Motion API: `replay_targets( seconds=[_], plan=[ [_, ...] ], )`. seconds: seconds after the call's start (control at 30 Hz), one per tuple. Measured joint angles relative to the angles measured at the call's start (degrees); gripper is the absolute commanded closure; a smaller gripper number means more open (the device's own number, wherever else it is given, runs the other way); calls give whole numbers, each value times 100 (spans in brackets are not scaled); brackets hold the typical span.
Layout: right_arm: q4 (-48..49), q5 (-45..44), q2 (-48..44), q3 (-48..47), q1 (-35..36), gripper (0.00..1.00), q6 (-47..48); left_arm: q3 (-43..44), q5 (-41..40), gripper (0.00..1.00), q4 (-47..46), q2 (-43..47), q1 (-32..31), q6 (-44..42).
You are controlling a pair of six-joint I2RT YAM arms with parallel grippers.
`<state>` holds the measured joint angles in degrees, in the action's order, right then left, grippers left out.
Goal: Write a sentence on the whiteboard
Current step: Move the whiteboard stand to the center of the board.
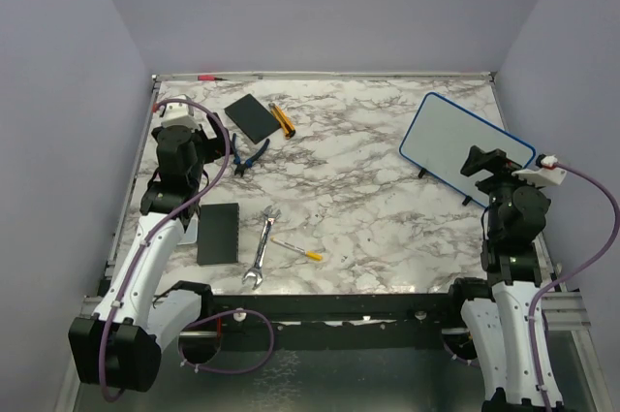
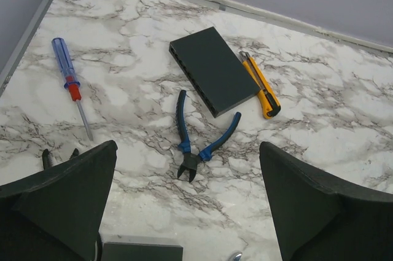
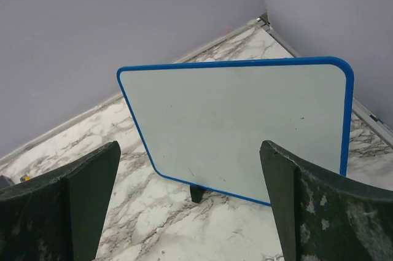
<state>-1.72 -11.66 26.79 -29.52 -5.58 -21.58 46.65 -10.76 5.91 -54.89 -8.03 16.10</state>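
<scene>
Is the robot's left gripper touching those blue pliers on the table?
Apart. The left wrist view shows bare marble on both sides between the blue pliers and the fingers of the open left gripper.

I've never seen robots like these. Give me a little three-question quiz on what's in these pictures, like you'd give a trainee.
1. True or false: the whiteboard lies flat on the table.
2. Fill in: the left tool and the right tool both stand ___, holding nothing.
3. The yellow knife lies: A beside the black box; B on the whiteboard; C in the left tool.
Key: 1 false; 2 open; 3 A.
</scene>
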Motion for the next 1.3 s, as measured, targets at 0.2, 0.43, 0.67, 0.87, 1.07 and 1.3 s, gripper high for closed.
replay_targets(
  seconds=[0.2,0.43,0.67,0.87,1.07,1.3],
  plan=[
    [-17,170,72,-22,0,0,-15,17,0,1,28,-116,15,103],
    [-144,815,535,-70,0,8,-210,17,28,1,26,-127,15,146],
    [-205,1757,1436,-129,39,22,-597,15,133,1,28,-175,15,146],
    [-417,1381,1950,-127,796,40,-890,15,247,1,26,-175,15,144],
    [-376,363,3012,-129,1906,43,-1285,15,507,1,26,-219,15,142],
    [-203,-702,4192,-157,2216,50,-1648,15,671,1,24,-221,2,125]
  ],
)
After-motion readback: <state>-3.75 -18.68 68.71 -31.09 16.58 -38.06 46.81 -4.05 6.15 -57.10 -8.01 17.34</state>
